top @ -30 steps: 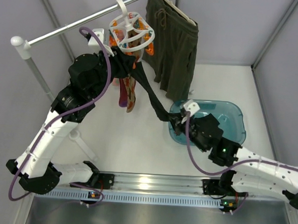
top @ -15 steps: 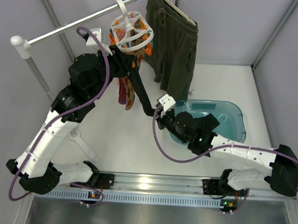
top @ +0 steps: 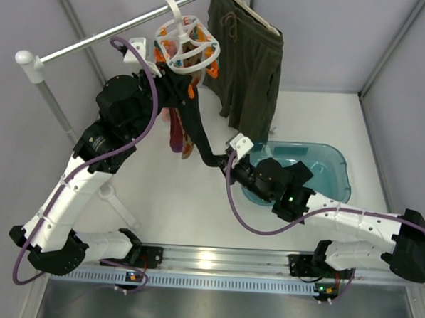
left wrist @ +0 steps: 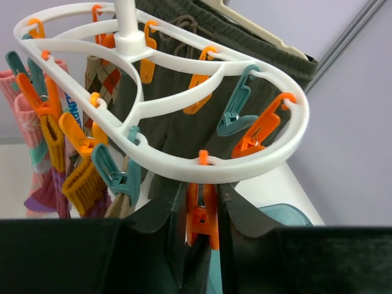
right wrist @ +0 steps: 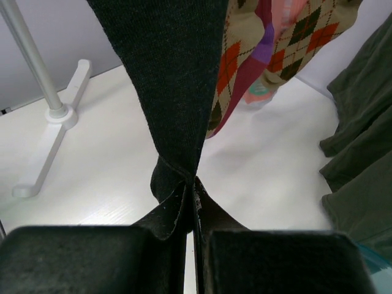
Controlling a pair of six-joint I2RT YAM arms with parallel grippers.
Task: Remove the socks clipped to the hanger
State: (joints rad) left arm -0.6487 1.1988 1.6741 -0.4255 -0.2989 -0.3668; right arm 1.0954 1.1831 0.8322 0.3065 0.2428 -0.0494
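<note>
1. Grip of the right gripper (right wrist: 191, 197): its jaws are clenched flat on the lower end of the black sock (right wrist: 177, 92), with a fold of the knit pinched between the pads.
2. From that pinch the black sock runs up and away from the jaws as a slack band towards the hanger (top: 186, 47).
3. The left gripper (left wrist: 202, 215) sits just under the near rim of the hanger's ring. Its jaws are partly closed and clasp an orange peg (left wrist: 202, 223) from both sides, each finger touching it.
4. Dark cloth shows below that peg, between the left fingers. Whether the peg bites it cannot be told.
5. Beyond the left jaws and to their left, a diamond-pattern sock (left wrist: 101, 73) and a pink sock (left wrist: 24, 116) hang clipped to pegs on the ring's far side.
6. The same diamond-pattern sock hangs just behind the black band, above the right jaws.
7. Olive shorts (top: 249, 68) hang past the ring from the left jaws, and to the right of the right jaws.
8. A teal tub (top: 333, 169) lies on the table behind the right gripper, on its wrist side.
</note>
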